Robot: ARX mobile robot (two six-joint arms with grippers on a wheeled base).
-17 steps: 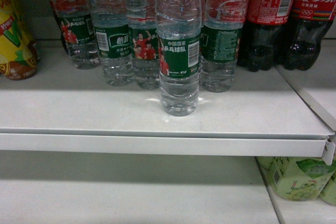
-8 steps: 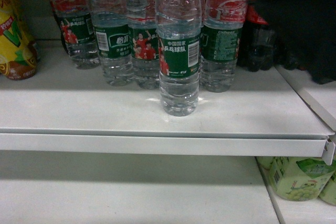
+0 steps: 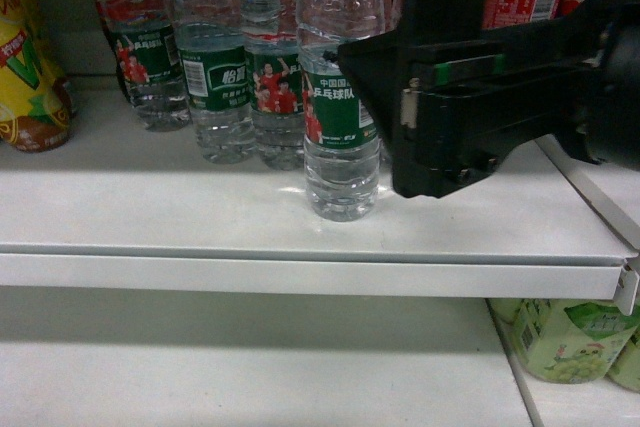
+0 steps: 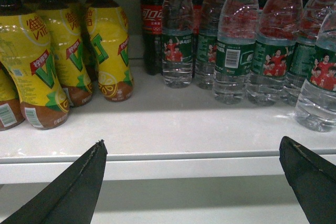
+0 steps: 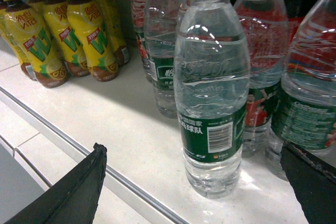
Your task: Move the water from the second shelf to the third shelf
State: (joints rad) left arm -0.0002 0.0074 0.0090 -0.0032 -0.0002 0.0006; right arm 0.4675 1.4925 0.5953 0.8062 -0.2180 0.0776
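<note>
Standing alone at the shelf (image 3: pixel 200 217) front, the water bottle (image 3: pixel 341 97) has the right gripper (image 5: pixel 199 182) just beside it, jaws wide; left gripper (image 4: pixel 194 177) jaws wide too.

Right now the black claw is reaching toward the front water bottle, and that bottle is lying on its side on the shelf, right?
Not quite. The claw is reaching toward the front water bottle, but the bottle isn't lying on its side. It stands upright on the shelf, cap up, as the right wrist view shows best.
</note>
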